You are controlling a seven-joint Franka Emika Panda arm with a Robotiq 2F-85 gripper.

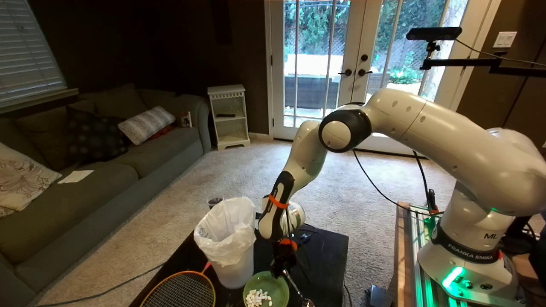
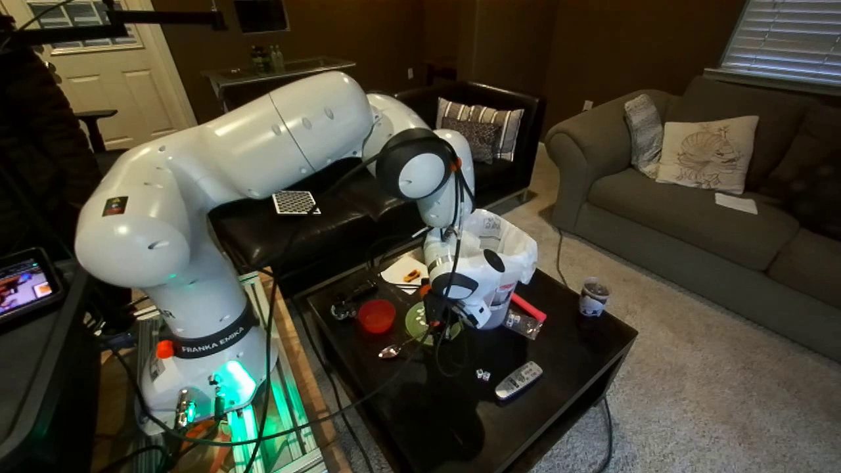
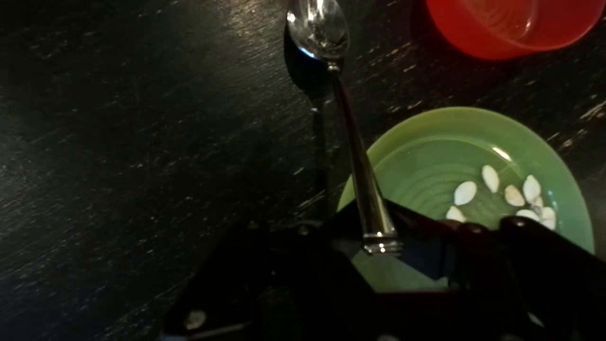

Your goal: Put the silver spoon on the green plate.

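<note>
The silver spoon (image 3: 352, 123) is held by the end of its handle in my gripper (image 3: 376, 215), which is shut on it. Its bowl points away from the gripper, over the dark table, and its shadow falls beside it, so it hangs above the surface. The green plate (image 3: 454, 118) lies below the gripper with several white pieces on it. The handle end overlaps the plate's edge, and the spoon's bowl is outside the plate. The spoon (image 1: 294, 285) and plate (image 1: 280, 295) also show in an exterior view, with my gripper (image 1: 279, 269) above the plate's edge.
A red bowl (image 3: 516, 33) stands near the plate and spoon. A bin with a white bag (image 1: 232, 256) stands close behind the plate, beside a racket (image 1: 183, 292). A remote (image 2: 519, 380) and small white items (image 2: 483, 374) lie on the black table (image 2: 558, 401).
</note>
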